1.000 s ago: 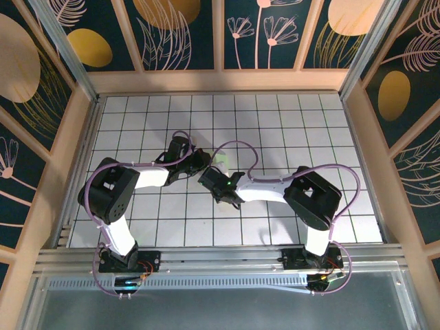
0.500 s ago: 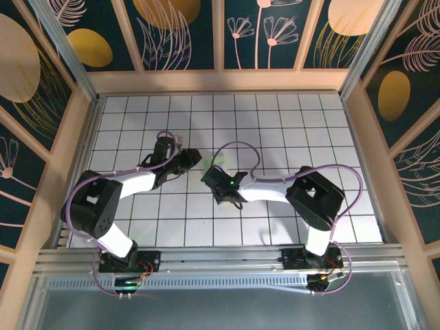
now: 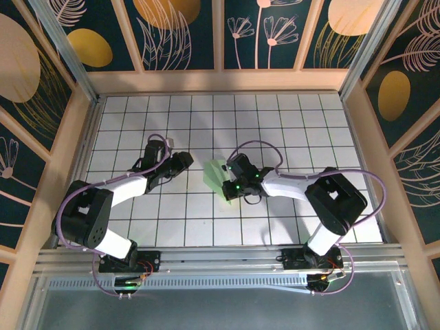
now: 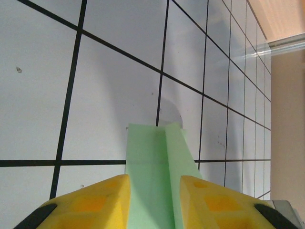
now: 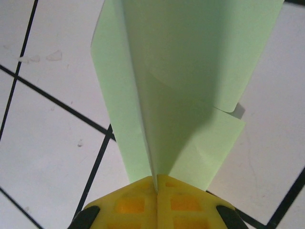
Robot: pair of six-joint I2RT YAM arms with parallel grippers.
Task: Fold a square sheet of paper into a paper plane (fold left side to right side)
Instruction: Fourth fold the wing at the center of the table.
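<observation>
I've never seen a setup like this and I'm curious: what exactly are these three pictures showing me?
You are looking at two robot arms bolted at the near edge of a white gridded table. The wide picture looks down from above and behind them. The other two pictures come from a camera on each wrist. Near the middle of the table is a pale green paper plane. The right gripper is shut on its centre fold. The left gripper is open and holds nothing.

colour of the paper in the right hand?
Pale mint green, plain. The paper shows best in the right wrist view.
</observation>
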